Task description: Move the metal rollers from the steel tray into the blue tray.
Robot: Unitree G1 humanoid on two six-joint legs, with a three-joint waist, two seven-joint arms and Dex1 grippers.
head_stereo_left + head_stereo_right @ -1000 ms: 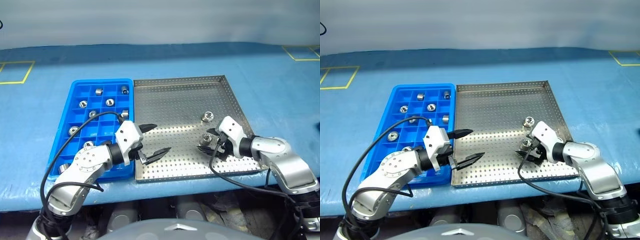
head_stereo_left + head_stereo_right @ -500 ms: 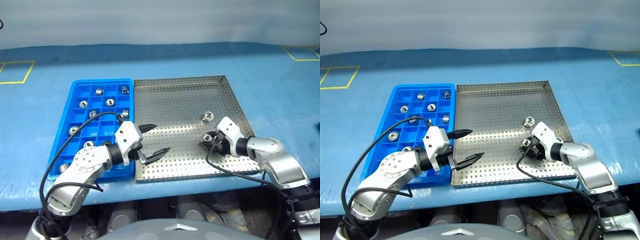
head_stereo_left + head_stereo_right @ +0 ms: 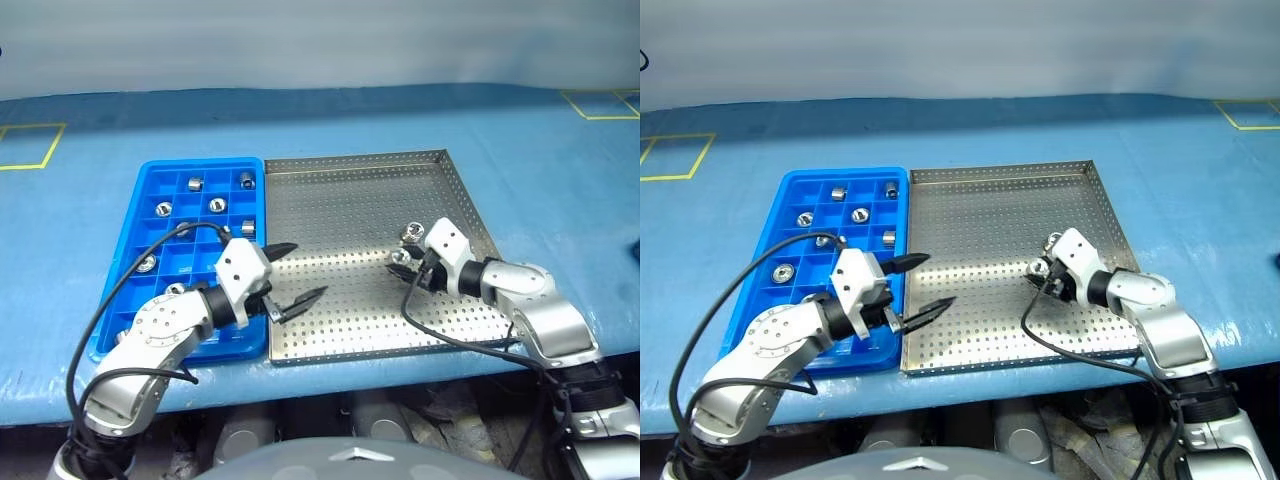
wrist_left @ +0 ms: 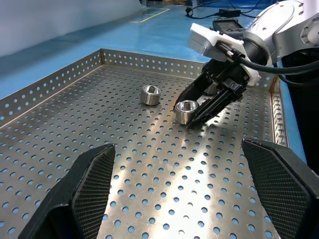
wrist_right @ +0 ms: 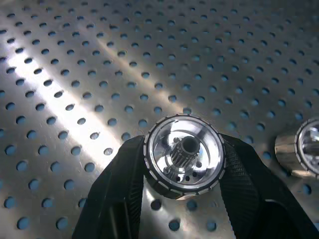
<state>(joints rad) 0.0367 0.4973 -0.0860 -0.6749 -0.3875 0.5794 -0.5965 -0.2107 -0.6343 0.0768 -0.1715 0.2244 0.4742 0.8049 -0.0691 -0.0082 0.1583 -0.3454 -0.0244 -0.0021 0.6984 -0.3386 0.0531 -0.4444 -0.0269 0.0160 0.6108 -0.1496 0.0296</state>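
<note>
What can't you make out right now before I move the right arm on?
- Head views: blue tray near compartments, hidden by the left arm.
- Left wrist view: whether the held roller is clear of the steel tray floor.
- Right wrist view: second roller, cut off by the frame edge.

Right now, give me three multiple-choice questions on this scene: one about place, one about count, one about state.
1. Where is the blue tray?
A. robot's left of the steel tray
B. on its right
C. inside it

2. How many metal rollers lie loose in the steel tray?
A. none
B. two
C. four

3. The right end effector is:
A. open
B. shut on a roller
C. hovering over the blue tray

A: the trays sit side by side. B: two loose rollers. B: the fingers clamp its sides.
</note>
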